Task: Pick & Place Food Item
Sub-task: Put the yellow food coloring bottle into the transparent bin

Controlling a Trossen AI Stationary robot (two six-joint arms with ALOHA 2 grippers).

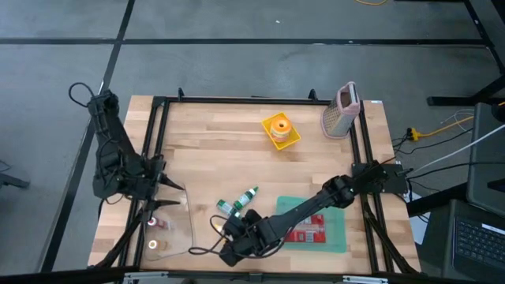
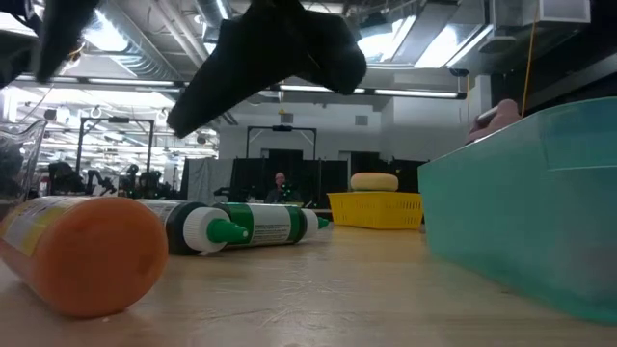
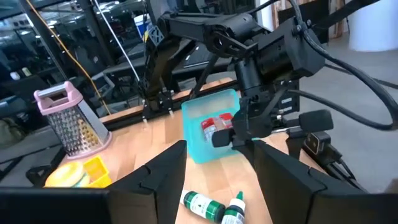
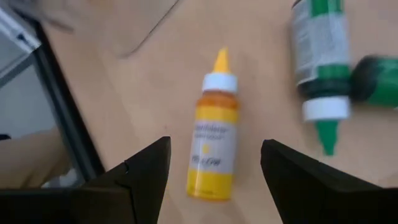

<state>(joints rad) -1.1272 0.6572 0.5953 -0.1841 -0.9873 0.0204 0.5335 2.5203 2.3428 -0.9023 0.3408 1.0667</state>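
Note:
A yellow squeeze bottle with a white collar and yellow tip lies on its side on the wooden table; it also shows at the low view's left. My right gripper hangs open above it near the table's front edge, slanting down, a finger on either side and clear of it. Two green bottles lie just beyond. My left gripper stands open at the table's left, pointing about level toward the right, with nothing between its fingers.
A teal bin holding a red packet sits at the front right. A yellow basket with a round yellow item and a pink-handled grater stand at the back. A clear container sits at the front left.

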